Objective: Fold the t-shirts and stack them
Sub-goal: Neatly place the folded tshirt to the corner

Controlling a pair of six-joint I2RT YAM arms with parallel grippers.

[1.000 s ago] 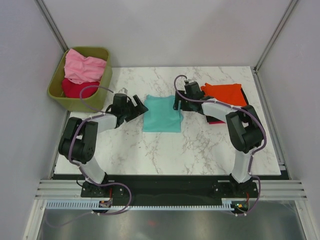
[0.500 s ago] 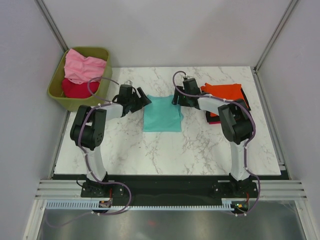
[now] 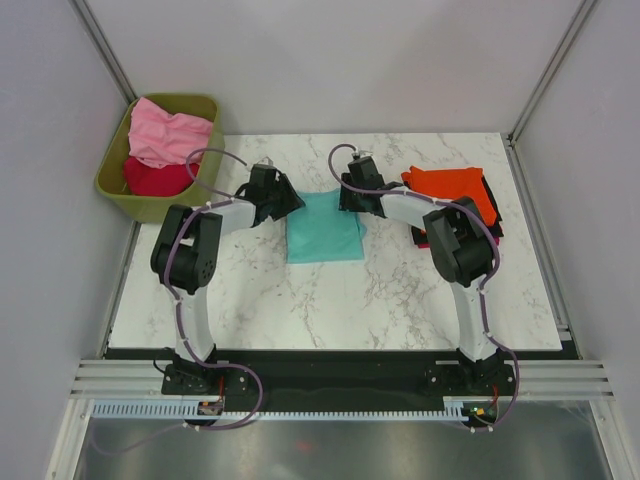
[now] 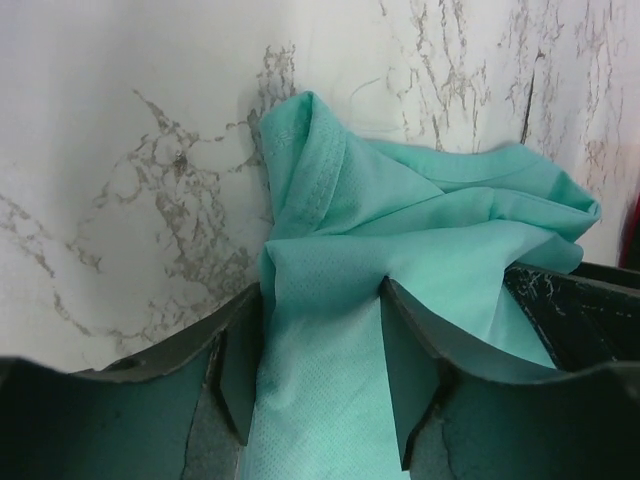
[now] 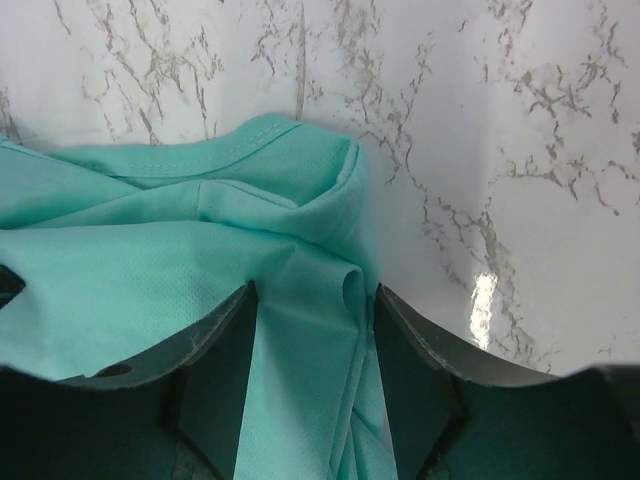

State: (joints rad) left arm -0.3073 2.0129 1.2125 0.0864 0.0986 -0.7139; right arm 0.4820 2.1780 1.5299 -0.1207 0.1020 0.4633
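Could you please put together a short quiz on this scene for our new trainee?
1. Which shirt sits between the fingers of both the left gripper and the right gripper? A) black B) the teal t-shirt C) pink
2. True or false: the olive-green bin holds pink cloth and red cloth.
3. Fill in: the orange t-shirt lies nearest the ____ arm.
Key: 1 B; 2 true; 3 right.
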